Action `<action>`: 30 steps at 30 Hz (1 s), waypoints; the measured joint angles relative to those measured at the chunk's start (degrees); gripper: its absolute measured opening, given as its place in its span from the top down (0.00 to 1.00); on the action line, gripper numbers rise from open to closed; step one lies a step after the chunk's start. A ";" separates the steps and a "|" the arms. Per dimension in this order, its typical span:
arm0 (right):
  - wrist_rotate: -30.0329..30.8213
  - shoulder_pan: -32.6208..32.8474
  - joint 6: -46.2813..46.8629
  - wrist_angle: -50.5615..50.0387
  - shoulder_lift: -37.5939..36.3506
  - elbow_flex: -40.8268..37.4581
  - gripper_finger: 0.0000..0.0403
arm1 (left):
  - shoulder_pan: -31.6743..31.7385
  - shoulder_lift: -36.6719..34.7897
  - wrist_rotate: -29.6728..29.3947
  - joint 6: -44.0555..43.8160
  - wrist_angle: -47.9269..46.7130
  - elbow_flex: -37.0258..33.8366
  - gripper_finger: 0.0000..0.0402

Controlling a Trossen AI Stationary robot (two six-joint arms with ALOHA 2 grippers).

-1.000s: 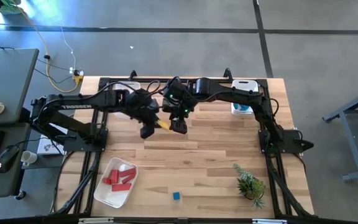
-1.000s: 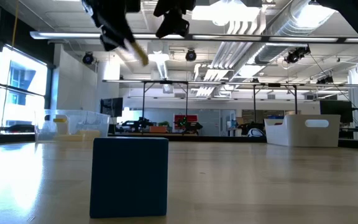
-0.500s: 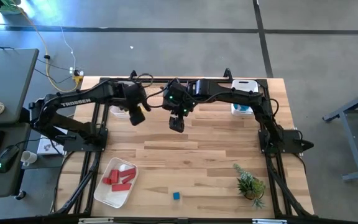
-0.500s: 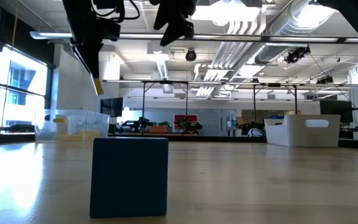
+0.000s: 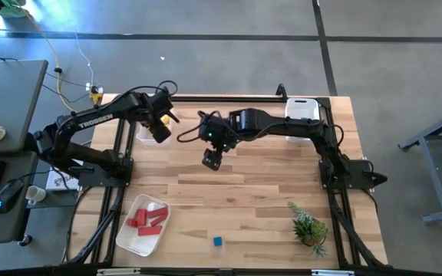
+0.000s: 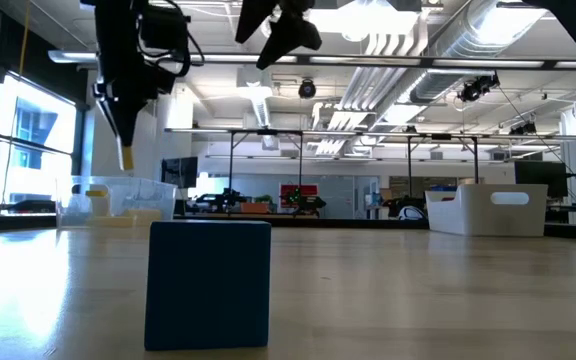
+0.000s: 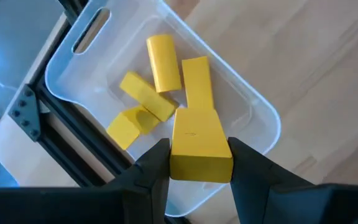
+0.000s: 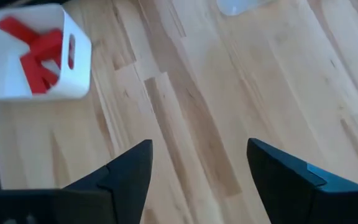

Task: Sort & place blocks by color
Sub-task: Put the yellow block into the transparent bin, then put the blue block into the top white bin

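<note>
Wooden tabletop [image 5: 229, 199] carries a clear bin [image 7: 253, 112] at its far left corner. Left gripper [image 7: 201, 163] holds a yellow block [image 7: 199, 146] directly above it, long axis pointing down. Right gripper [image 8: 197, 171] hangs open mid-table, holding nothing.

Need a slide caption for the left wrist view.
Left gripper holds a yellow block above a clear bin already containing four yellow blocks.
</note>
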 joint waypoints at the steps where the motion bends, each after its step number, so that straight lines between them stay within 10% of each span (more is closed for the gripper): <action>1: 0.07 0.40 1.55 -0.01 0.01 0.00 0.38 | 0.80 0.00 0.42 0.36 0.17 -0.24 0.72; 30: 2.10 22.29 8.55 7.55 2.12 -0.07 0.38 | 6.17 0.00 2.66 6.26 0.95 -3.33 0.50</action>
